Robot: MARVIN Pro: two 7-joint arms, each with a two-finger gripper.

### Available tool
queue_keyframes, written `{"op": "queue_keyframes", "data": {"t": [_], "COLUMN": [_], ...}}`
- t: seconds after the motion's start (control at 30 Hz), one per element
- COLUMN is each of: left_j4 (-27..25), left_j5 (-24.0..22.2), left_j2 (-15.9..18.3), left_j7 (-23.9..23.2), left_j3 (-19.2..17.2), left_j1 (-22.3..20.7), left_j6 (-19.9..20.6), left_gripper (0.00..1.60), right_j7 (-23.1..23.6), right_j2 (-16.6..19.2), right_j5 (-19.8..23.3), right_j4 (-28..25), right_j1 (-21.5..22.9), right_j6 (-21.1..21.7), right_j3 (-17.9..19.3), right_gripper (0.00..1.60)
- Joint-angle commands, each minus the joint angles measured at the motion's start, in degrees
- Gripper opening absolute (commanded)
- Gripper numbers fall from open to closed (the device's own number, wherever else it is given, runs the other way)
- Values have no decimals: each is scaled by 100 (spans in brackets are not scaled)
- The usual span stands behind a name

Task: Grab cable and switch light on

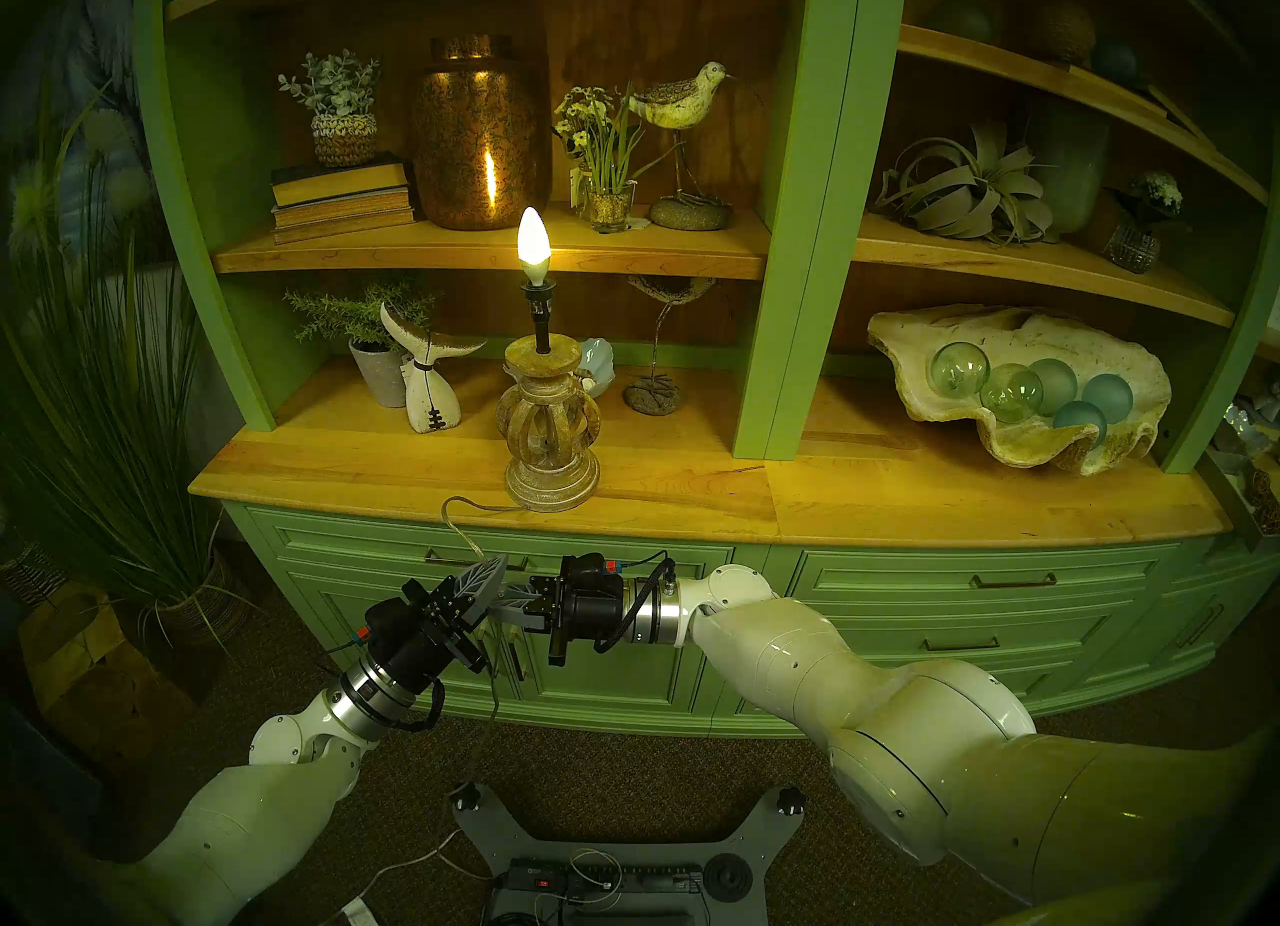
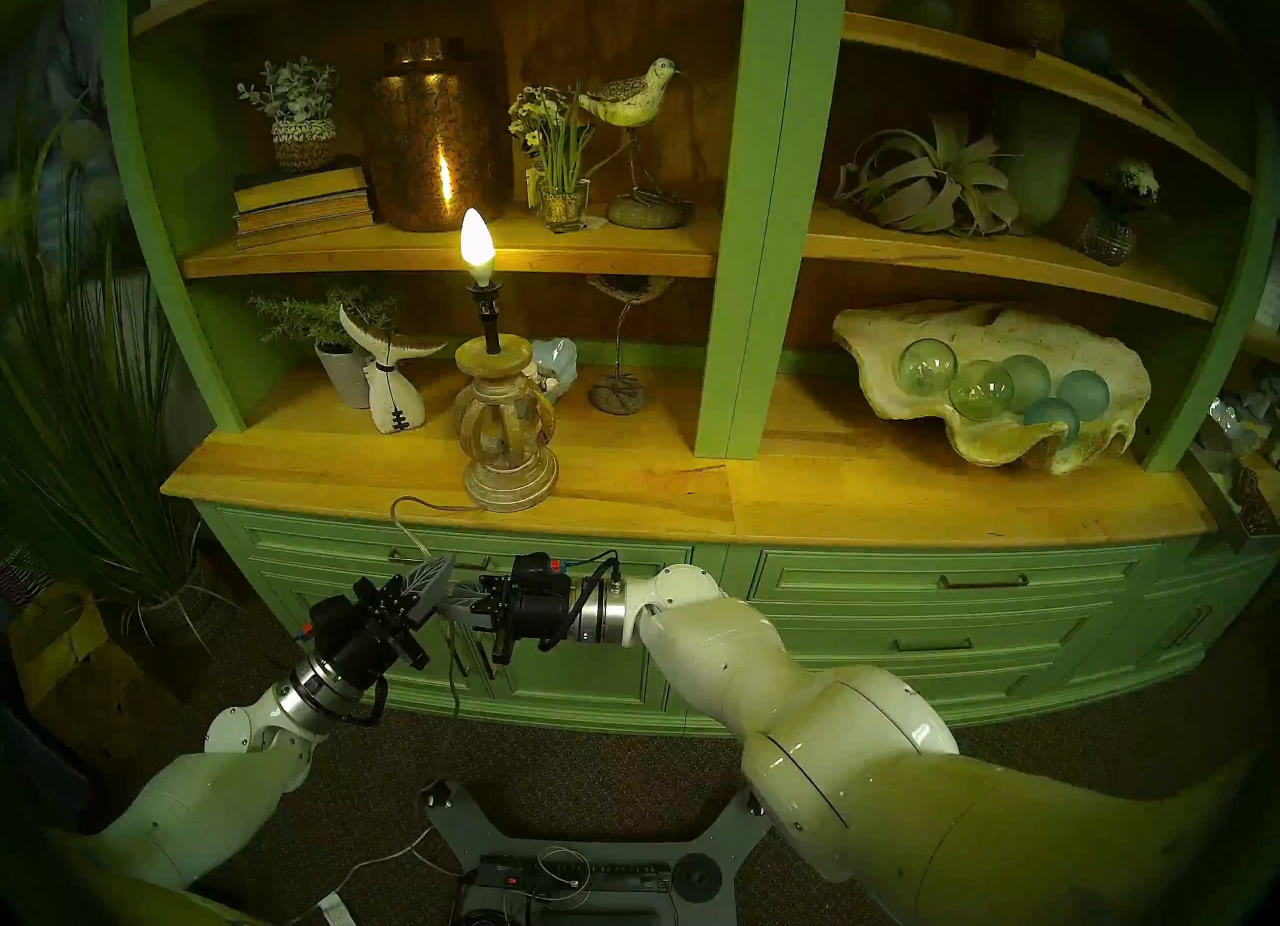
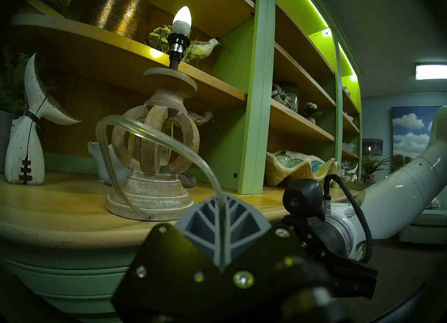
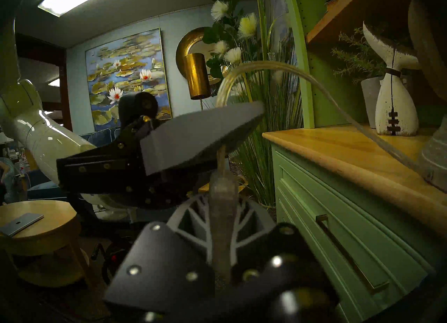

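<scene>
Translucent, soft plastic makes up the cable (image 3: 154, 136), which leaves the foot of the light (image 1: 552, 412) on the wooden counter (image 1: 900, 502), loops up and drops over the counter's front edge to the two grippers in front of the green drawers (image 1: 970, 585). The left gripper (image 1: 478, 581) is closed on the cord, which runs between its grey ribbed fingers (image 3: 222, 228) in the left wrist view. Just below it, the right gripper (image 4: 223, 221) is pinched on the clear-white inline switch (image 4: 221, 192), a small hard block that offers a firmer hold than the cord. The bulb (image 1: 533, 238) is glowing, so the task looks done. The cord should be light, limp and rather slick, and likely to slide through a loose pinch; a hard pull could drag or tip the lamp, which stands close to the counter's edge. Open room lies downward and toward the robot; the drawer fronts are near behind the grippers.
</scene>
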Motion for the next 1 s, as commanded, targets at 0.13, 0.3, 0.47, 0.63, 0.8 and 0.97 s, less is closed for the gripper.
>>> {"op": "queue_keyframes", "data": {"t": [0.13,0.3,0.47,0.63,0.8,0.97], "left_j4": [-143,-145,-141,-133,-128,-113], "left_j5": [-53,-53,-51,-48,-45,-37], "left_j2": [-13,-13,-14,-15,-15,-15], "left_j7": [11,12,9,6,4,1], "left_j3": [-67,-68,-68,-66,-65,-60], "left_j1": [-95,-94,-96,-100,-103,-107], "left_j6": [-28,-27,-27,-28,-29,-28], "left_gripper": [0,0,0,0,0,0], "right_j7": [579,618,712,640,500,192], "right_j2": [127,334,655,1024,1349,1616], "right_j5": [318,506,677,867,1027,1232], "right_j4": [-302,-436,-641,-831,-1272,-1649], "right_j1": [69,-66,-272,-562,-1027,-1541], "right_j6": [22,32,40,-137,-406,-693], "right_j3": [-184,-260,-245,-100,1,87], "right_gripper": [160,160,160,160,160,160]}}
